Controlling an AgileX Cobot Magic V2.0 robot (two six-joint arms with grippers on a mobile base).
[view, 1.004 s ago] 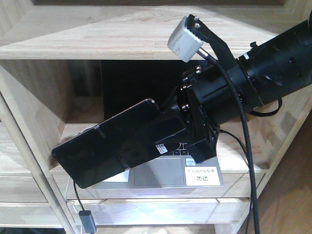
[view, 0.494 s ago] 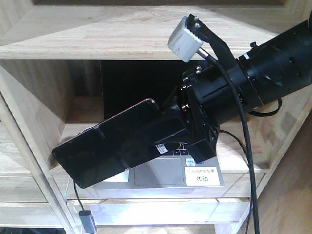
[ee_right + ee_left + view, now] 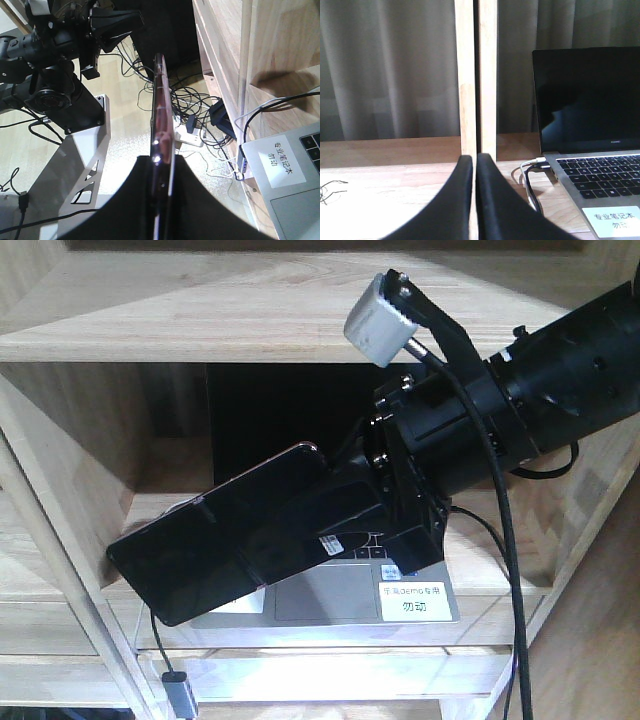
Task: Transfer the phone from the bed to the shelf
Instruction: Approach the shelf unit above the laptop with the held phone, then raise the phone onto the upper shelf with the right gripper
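exterior front-facing view: the phone is hanging tilted in front of the shelf, its lower end left of the open laptop that is sitting in the shelf's middle bay. the right gripper is pinching the phone's upper end, jaws tight against both faces. the left gripper is facing a shelf post, jaws pressed together and holding nothing.

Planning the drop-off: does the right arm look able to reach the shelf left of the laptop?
Likely yes: the right claw holds the phone at the shelf opening, nothing between, though the laptop crowds the board.
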